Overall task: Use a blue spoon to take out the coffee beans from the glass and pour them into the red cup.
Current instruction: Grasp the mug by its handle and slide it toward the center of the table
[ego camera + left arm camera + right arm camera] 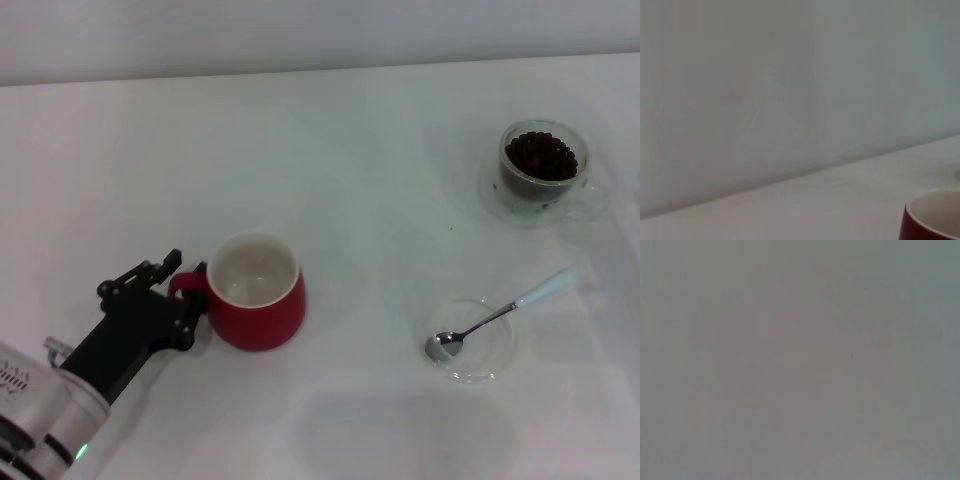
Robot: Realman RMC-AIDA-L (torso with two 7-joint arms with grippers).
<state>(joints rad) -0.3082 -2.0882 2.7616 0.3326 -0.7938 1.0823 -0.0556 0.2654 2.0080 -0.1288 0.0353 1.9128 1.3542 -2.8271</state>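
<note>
The red cup [256, 292] stands left of the middle, cream inside and empty; its rim shows in the left wrist view [935, 217]. My left gripper [188, 291] is at the cup's handle, one finger on each side of it, closed on it. The blue spoon [500, 314] lies with its bowl in a flat clear glass dish [485, 368] at the right front, handle pointing to the back right. The glass [508, 180] with coffee beans [541, 156] stands on its saucer at the back right. My right gripper is out of view; its wrist view shows only a plain grey surface.
The white table [350, 180] ends at a pale wall at the back. The left arm [60, 385] reaches in from the front left corner.
</note>
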